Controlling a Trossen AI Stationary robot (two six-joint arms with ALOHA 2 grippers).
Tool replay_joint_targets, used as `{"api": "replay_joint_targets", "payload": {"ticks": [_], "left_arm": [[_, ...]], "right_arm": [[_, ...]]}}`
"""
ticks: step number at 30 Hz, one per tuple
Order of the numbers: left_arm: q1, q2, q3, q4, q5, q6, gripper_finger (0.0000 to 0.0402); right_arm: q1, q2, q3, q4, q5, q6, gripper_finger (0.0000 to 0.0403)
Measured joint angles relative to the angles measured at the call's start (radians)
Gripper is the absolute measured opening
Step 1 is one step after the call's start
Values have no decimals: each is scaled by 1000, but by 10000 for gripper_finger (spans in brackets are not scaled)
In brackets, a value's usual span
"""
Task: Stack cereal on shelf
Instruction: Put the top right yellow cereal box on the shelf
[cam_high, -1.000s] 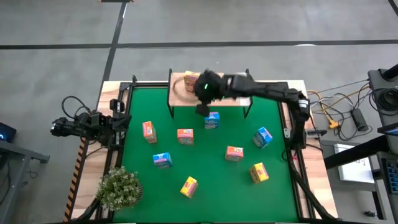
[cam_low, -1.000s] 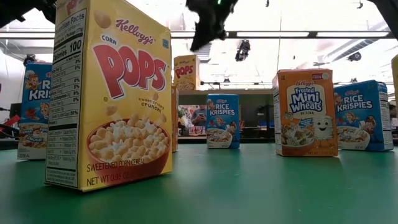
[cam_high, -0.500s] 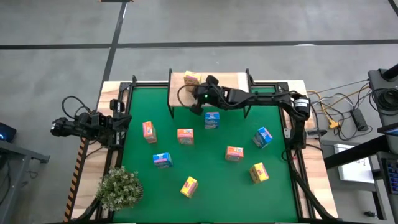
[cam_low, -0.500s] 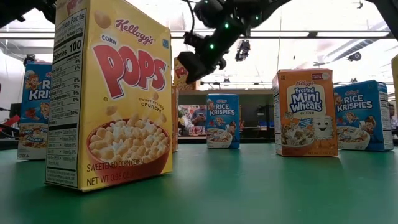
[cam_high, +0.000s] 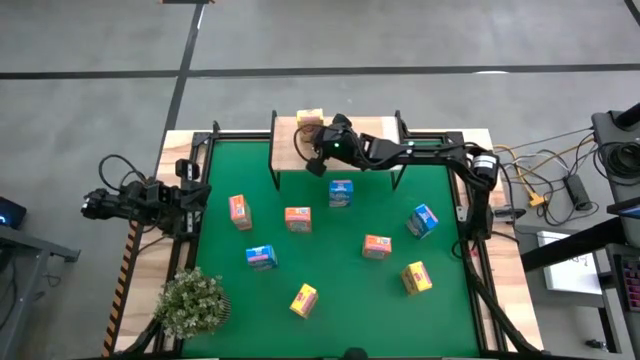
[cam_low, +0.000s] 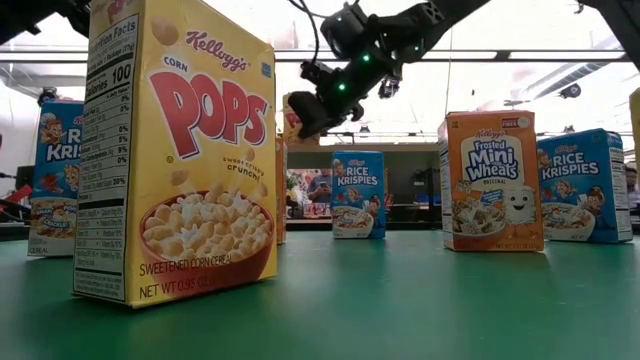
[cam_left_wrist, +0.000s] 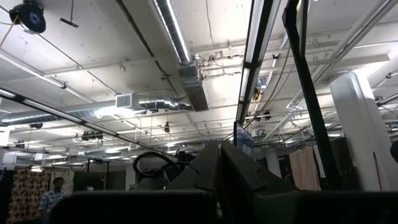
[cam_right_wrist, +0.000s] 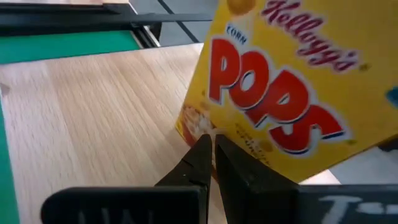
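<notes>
One yellow cereal box (cam_high: 310, 119) stands at the far edge of the light-wood shelf (cam_high: 365, 133); it looks tilted in the right wrist view (cam_right_wrist: 292, 81). My right gripper (cam_high: 318, 158) is shut and reaches level over the shelf top, its tips (cam_right_wrist: 211, 142) at the foot of the box's printed face. Several other cereal boxes stand on the green mat, among them a blue one (cam_high: 341, 192) just in front of the shelf. My left gripper (cam_left_wrist: 217, 163) is shut and parked over the table's left edge, pointing at the ceiling. My right gripper's shut fingertips (cam_right_wrist: 200, 149) stand against the bottom of the yellow box's printed face (cam_right_wrist: 205, 121), coming level from the near side of the shelf. Whether they touch the box, I cannot tell.
Orange boxes (cam_high: 239, 210) (cam_high: 297, 218) (cam_high: 376, 246), blue boxes (cam_high: 261, 257) (cam_high: 423, 221) and yellow boxes (cam_high: 303, 299) (cam_high: 416, 278) are scattered on the mat (cam_high: 330, 320). A potted plant (cam_high: 192, 303) stands at the near left corner. The shelf top right of the gripper is bare wood.
My right gripper has come down from above the shelf to the level of the yellow box and drawn in toward it. The yellow box has shifted a little toward the shelf's far edge.
</notes>
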Motion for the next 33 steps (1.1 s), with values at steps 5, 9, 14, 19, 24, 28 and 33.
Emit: {"api": "replay_joint_targets", "payload": {"ticks": [5, 9, 14, 19, 24, 28, 33], "left_arm": [[0, 0, 0, 6, 0, 0, 0], [0, 0, 0, 7, 0, 0, 0], [0, 0, 0, 6, 0, 0, 0], [0, 0, 0, 5, 0, -4, 0], [0, 0, 0, 5, 0, -4, 0], [0, 0, 0, 5, 0, -5, 0], [0, 0, 0, 5, 0, -5, 0]], "right_arm": [[-1, 39, 0, 58, 0, -22, 12], [-1, 50, 0, 74, 8, -24, 12], [-11, 50, 0, 77, 32, -23, 12], [-17, 50, 0, 77, 35, -24, 12], [-16, 47, 0, 78, 35, -18, 12], [-22, 45, 1, 81, 32, -11, 12], [-13, 36, 1, 53, 34, 1, 12]]}}
